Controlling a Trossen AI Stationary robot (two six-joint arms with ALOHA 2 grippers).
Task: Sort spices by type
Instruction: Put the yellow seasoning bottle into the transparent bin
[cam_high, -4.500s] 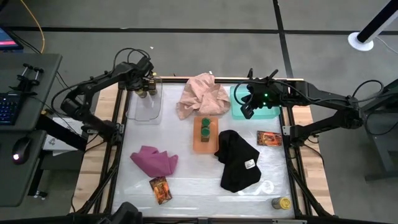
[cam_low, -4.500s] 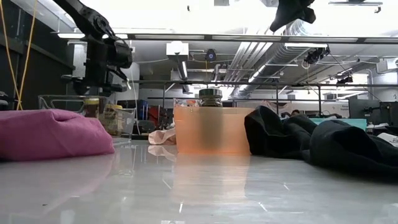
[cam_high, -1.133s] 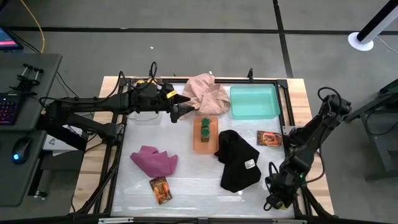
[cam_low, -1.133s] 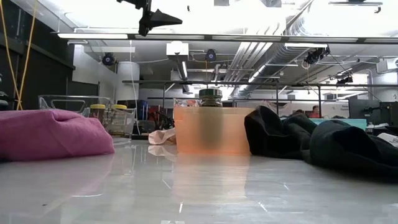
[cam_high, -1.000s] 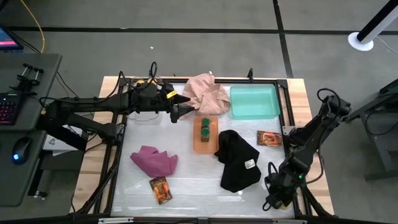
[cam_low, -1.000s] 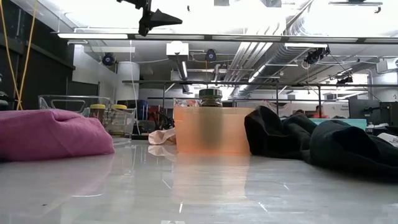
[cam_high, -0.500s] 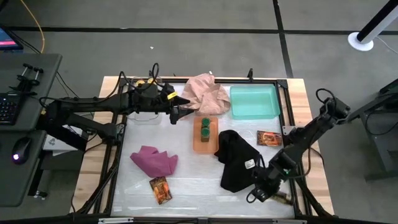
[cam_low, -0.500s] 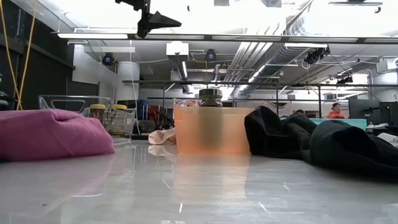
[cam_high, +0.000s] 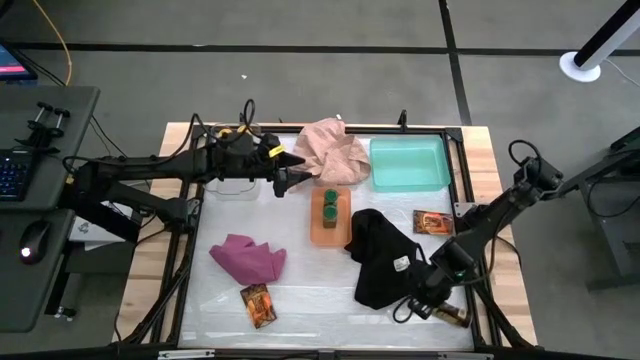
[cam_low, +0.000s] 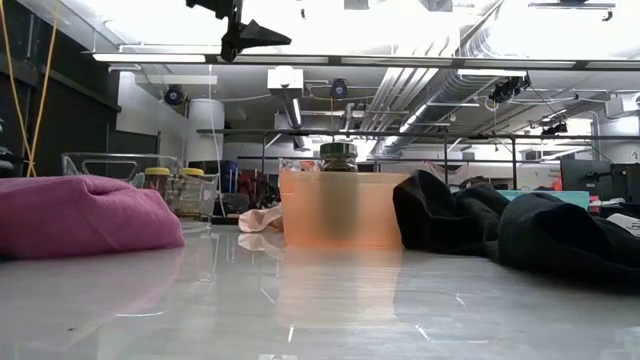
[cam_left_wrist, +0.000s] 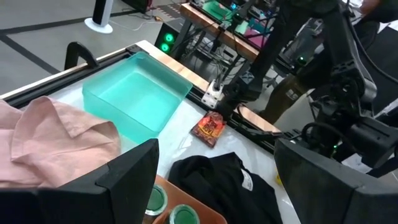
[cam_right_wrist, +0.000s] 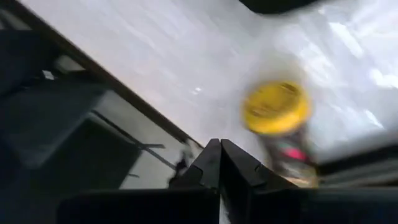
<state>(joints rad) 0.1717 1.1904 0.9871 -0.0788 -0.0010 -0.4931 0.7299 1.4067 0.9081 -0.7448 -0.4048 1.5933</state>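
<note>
Across the white table (cam_high: 320, 300), three trays and scattered spices.
At centre, the orange tray (cam_high: 329, 216) holds two green-lidded jars (cam_high: 330, 203); at eleven o'clock the clear tray (cam_low: 110, 165) holds two yellow-lidded jars (cam_low: 157, 178); the teal tray (cam_high: 408, 163) at one o'clock looks bare. Left gripper (cam_high: 290, 172) hangs above the table beside the pink cloth (cam_high: 325, 152), fingers spread wide, holding nothing. Right gripper (cam_high: 420, 303), at five o'clock, has its fingers pressed together beside an upright yellow-lidded jar (cam_right_wrist: 277, 109). Packets lie at three (cam_high: 433, 222) and seven (cam_high: 257, 304).
</note>
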